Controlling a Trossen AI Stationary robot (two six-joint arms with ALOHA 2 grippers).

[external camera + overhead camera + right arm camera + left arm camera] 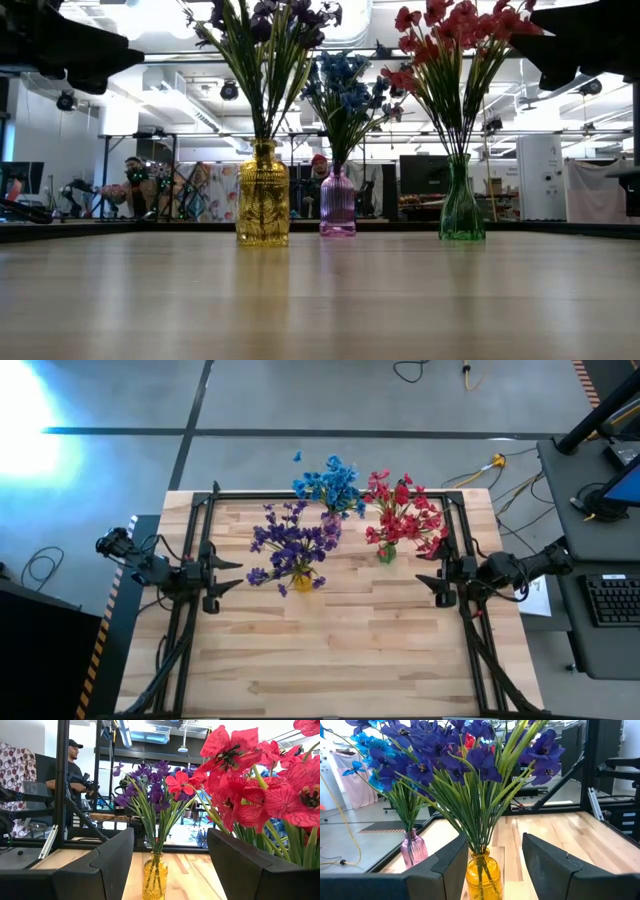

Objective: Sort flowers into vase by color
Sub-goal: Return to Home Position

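Left gripper: the dark two-finger left gripper (492, 845) fills the foreground of its own wrist view. Its fingers are partly open with nothing between them, and it sits at the table's left side, facing the yellow vase.
Right gripper: the matching right gripper (170, 840) is likewise released and empty at the table's right side, close to the red blooms.
Purple flowers: the long-stemmed purple sprigs (290, 540) stand in the ribbed yellow glass vase (263, 195).
Blue flowers: the bright blue sprigs (328, 485) stand in the pinkish-purple glass vase (337, 203).
Red flowers: the red-pink sprigs (405, 515) stand in the green glass vase (461, 200).
Layout: all three vases stand upright on the far half of the light wooden table (330, 650), between the two arms.
Loose stems: none show on the boards.
Stage: the sorting looks finished, and both arms appear parked.
Risk: the red blooms spread toward the right gripper, so an inward swing could snag them and tip the narrow, top-heavy green vase. The purple spray poses the same hazard on the left.
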